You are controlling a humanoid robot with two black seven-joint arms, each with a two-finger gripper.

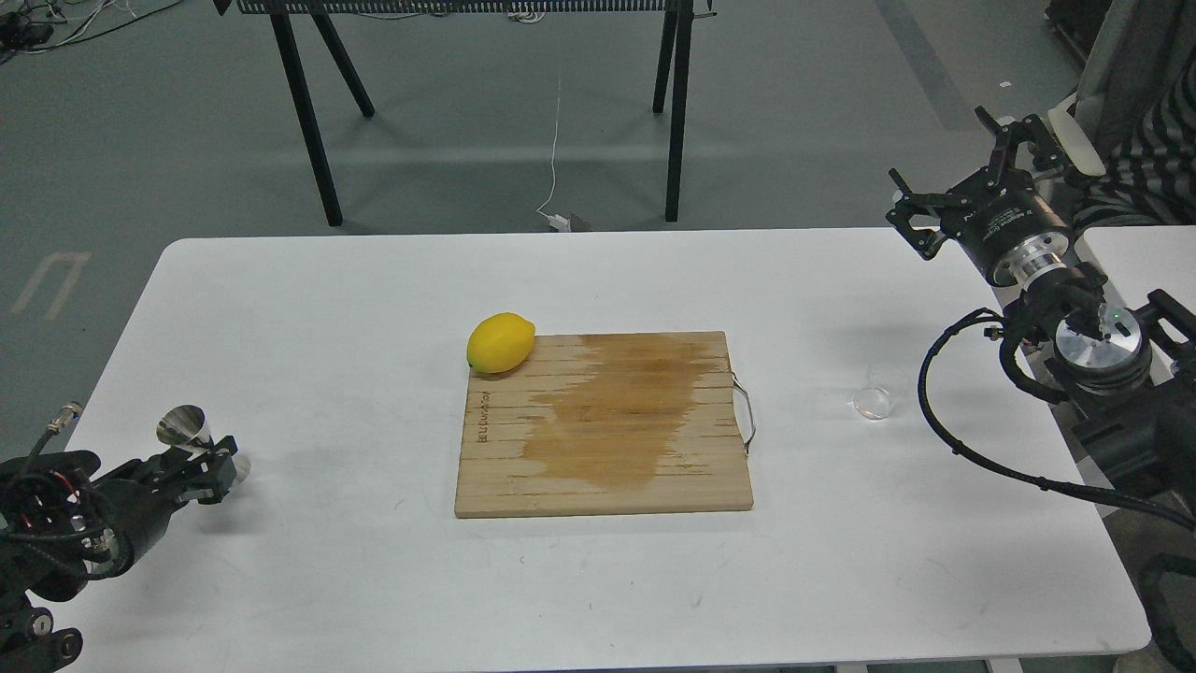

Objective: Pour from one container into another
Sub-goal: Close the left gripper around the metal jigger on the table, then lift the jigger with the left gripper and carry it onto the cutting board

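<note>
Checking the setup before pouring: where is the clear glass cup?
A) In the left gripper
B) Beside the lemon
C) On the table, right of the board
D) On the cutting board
C: the glass cup stands on the white table, right of the cutting board handle.

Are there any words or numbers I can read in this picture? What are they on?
Wooden cutting board: a short line of dark print runs along its left edge, turned sideways, too small and blurred to read.
Right gripper: small pale lettering on its black body, too small to read.
Nothing else shows any writing.
</note>
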